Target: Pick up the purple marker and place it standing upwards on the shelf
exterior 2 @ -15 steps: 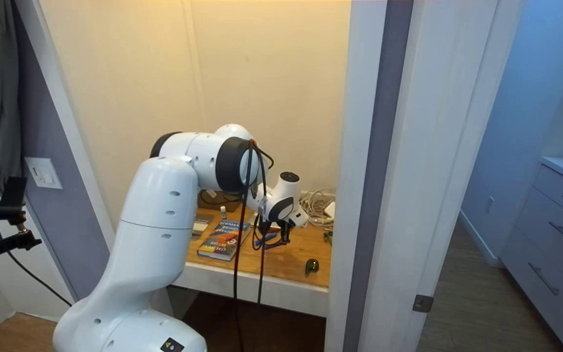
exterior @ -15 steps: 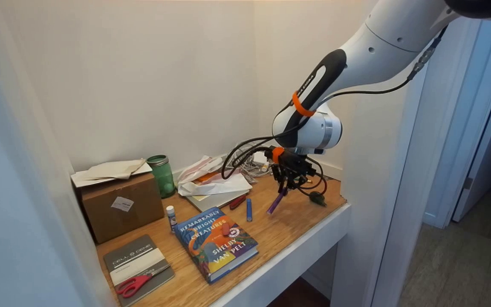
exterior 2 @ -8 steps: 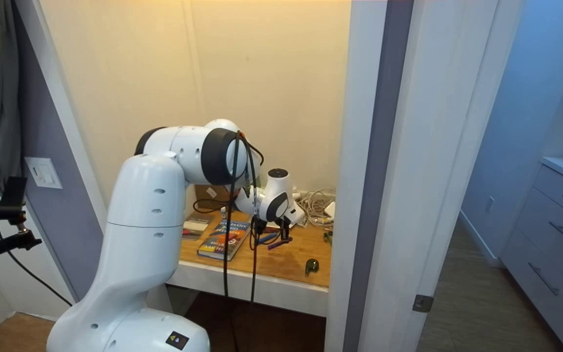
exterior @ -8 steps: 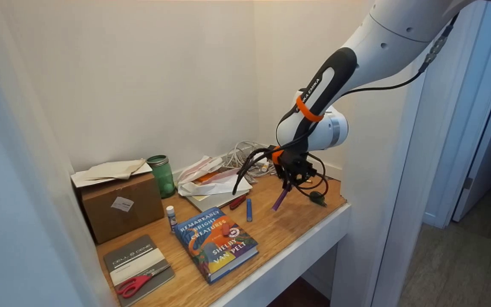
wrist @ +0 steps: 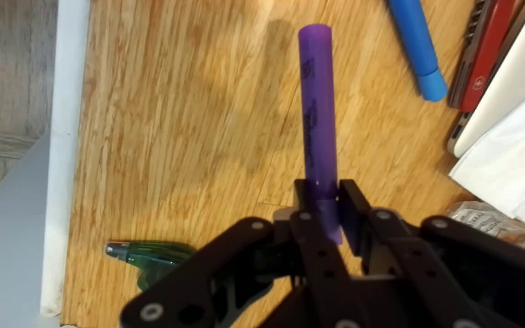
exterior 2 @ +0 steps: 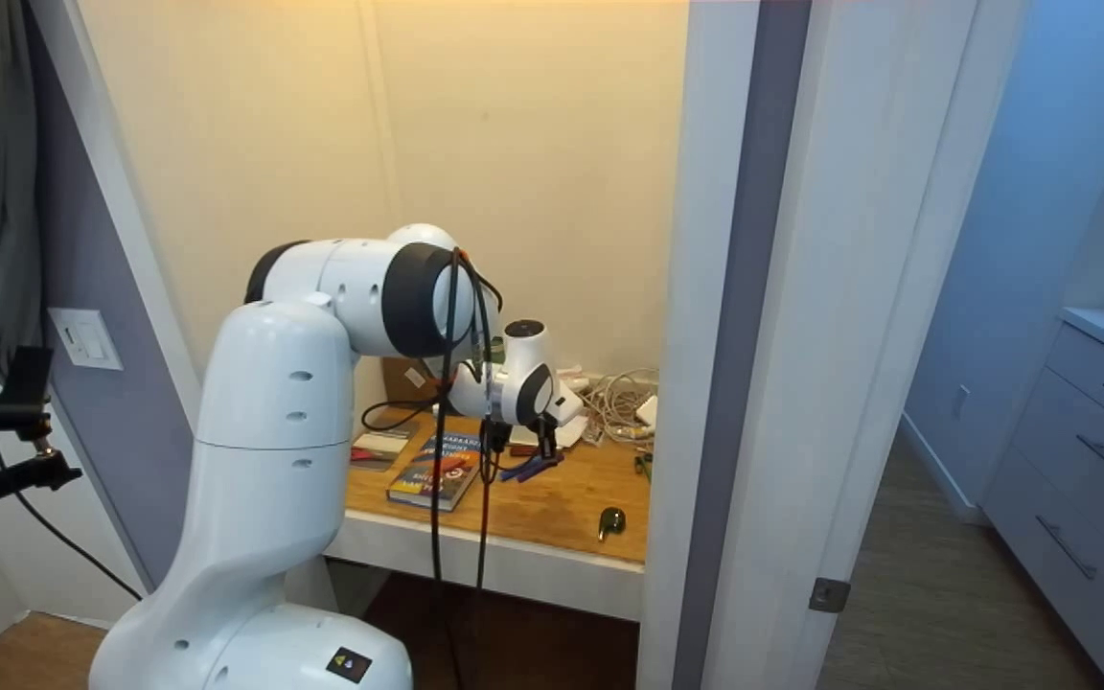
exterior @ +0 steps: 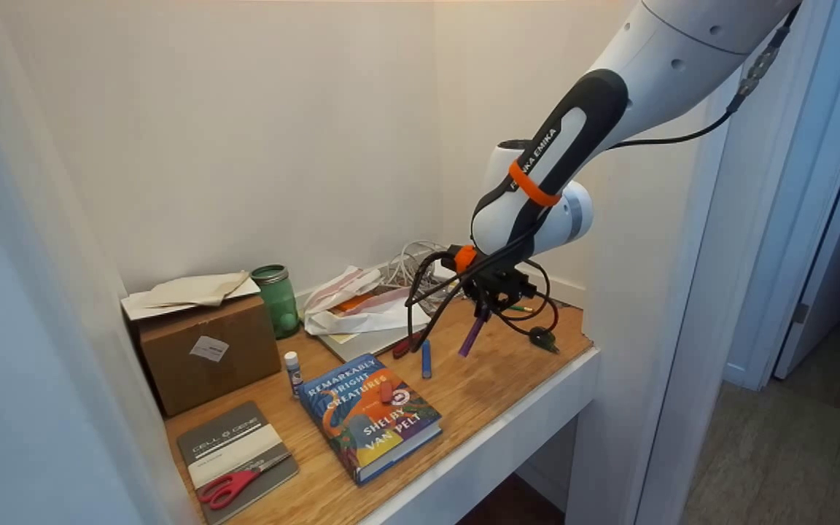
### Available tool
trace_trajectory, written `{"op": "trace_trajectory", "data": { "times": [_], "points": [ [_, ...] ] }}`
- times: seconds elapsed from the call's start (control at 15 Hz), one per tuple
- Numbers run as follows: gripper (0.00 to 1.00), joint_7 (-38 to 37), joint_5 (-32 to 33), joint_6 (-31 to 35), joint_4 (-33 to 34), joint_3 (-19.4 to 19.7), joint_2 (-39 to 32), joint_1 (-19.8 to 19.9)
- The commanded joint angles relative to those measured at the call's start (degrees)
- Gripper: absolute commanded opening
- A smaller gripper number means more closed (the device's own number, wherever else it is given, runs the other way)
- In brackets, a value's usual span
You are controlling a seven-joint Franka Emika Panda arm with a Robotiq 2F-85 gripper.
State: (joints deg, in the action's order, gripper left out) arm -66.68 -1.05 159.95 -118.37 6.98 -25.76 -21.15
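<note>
My gripper (wrist: 322, 193) is shut on the purple marker (wrist: 318, 105) near one end, and the marker's longer part sticks out beyond the fingertips. In an exterior view the marker (exterior: 472, 339) hangs tilted below the gripper (exterior: 484, 310), its free end lower. It also shows in an exterior view (exterior 2: 540, 467) under the gripper (exterior 2: 549, 446), close to the blue stick in the picture. The wooden shelf (exterior: 500, 372) lies below, with its white front edge (exterior: 529, 423). The marker's shadow falls on the board apart from it, so it is held above the shelf.
A blue stick (exterior: 426, 359) and a red pocket knife (wrist: 486, 54) lie nearby. A colourful book (exterior: 369, 415), a glue stick (exterior: 293, 373) and a box (exterior: 208, 357) stand further off. A dark green object (exterior: 542, 339) lies near the right wall. White bags and cables (exterior: 420, 270) are behind.
The gripper has shifted a little with the marker held and lifted slightly. The marker hangs a bit steeper in an exterior view. The arm's upper links and cables have swung. The shelf objects look unmoved.
</note>
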Motion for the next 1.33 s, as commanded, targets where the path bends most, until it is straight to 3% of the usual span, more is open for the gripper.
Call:
{"op": "trace_trajectory", "data": {
  "times": [0.0, 0.13, 0.2, 0.73, 1.27],
  "points": [
    [0.17, 0.0, 0.6, 0.0, 0.0, -1.3, 0.2, 1.3],
    [0.17, 0.4, 0.5, 0.0, 0.0, -1.5, 0.4, 1.7],
    [0.04, 0.5, 0.5, 0.0, 0.0, -1.5, 0.4, 1.7],
    [0.04, -8.6, 12.3, 1.7, 0.3, 7.3, -0.7, -4.9],
    [0.04, -20.2, 23.5, 1.4, 1.9, 12.9, -3.1, -10.2]
  ]
}}
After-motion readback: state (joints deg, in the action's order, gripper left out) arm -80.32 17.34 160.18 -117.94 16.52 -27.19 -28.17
